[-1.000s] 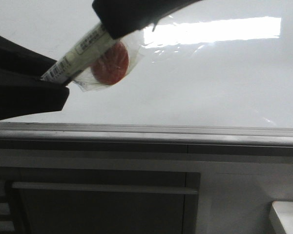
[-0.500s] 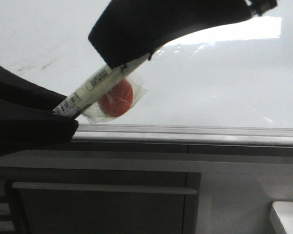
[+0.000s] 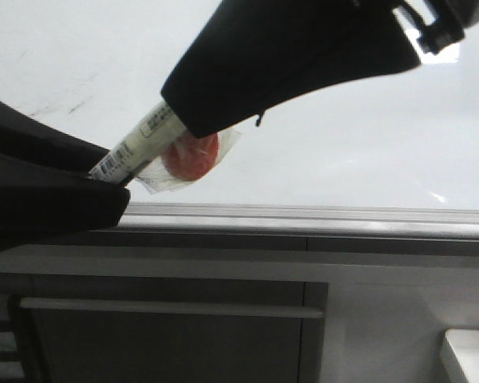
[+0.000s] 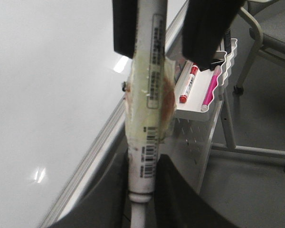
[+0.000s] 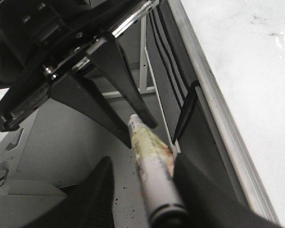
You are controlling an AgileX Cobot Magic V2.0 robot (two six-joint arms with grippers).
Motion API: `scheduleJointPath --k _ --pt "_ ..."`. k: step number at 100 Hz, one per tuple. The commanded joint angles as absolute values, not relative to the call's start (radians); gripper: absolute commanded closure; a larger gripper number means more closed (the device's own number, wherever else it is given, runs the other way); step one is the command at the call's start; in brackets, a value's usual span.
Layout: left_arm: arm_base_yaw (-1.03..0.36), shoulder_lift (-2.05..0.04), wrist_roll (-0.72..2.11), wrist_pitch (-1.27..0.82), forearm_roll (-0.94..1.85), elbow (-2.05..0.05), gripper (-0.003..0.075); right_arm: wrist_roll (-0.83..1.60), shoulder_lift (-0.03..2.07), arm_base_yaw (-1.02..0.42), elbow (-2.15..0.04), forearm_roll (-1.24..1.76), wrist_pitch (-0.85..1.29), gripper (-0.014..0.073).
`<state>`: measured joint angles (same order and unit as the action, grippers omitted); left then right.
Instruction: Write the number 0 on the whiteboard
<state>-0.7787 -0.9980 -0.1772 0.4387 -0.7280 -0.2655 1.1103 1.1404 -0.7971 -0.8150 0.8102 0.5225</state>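
My left gripper [image 3: 116, 182] is shut on the writing end of a white marker [image 3: 140, 144], low in front of the whiteboard [image 3: 343, 152] by its grey edge rail [image 3: 303, 214]. A red disc [image 3: 193, 157] is taped to the marker's barrel. In the left wrist view the marker [image 4: 149, 95] runs from my left gripper [image 4: 142, 164] up into my right gripper [image 4: 161, 33]. My right gripper [image 5: 142, 161] is open around the marker's other end [image 5: 154, 166], with a gap on one side. No number 0 shows, only faint grey smudges [image 3: 56, 104].
A white tray [image 4: 223, 71] beside the board holds a red marker [image 4: 187, 85] and a pink marker [image 4: 210, 90]. A chair frame [image 4: 256, 52] stands behind it. The white tray, with the red marker's end showing, sits at the lower right. A cabinet with a handle bar [image 3: 168, 307] lies below the rail.
My left gripper has carried the marker down toward the edge rail. My right gripper has come down and now covers more of the marker's upper end.
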Motion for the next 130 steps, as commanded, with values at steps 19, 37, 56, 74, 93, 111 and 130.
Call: scheduleJointPath --k 19,37,56,74,93,111,130 --pt "-0.786 -0.992 -0.18 0.502 -0.695 -0.273 0.074 1.125 1.125 -0.797 -0.839 0.83 0.473 0.0672" --pt "-0.786 -0.992 -0.201 0.509 -0.62 -0.273 0.0556 1.125 1.125 -0.797 -0.839 0.83 0.471 0.0672" --pt "-0.786 -0.935 -0.201 0.523 -0.532 -0.273 0.0192 1.125 1.125 -0.797 -0.839 0.83 0.409 0.0672" --pt "-0.786 -0.734 -0.201 0.489 -0.518 -0.273 0.0226 1.125 1.125 -0.797 -0.839 0.83 0.326 0.0672" --pt "-0.786 -0.502 -0.201 0.313 -0.436 -0.273 0.0472 1.125 1.125 -0.797 -0.839 0.83 0.332 0.0672" --pt "-0.786 -0.395 -0.129 0.237 -0.434 -0.277 0.0741 1.125 1.154 -0.797 -0.843 0.867 0.316 0.0672" --pt "-0.733 -0.392 -0.129 0.188 -0.401 -0.282 0.0741 1.094 1.169 -0.797 -0.873 0.941 0.275 0.0672"
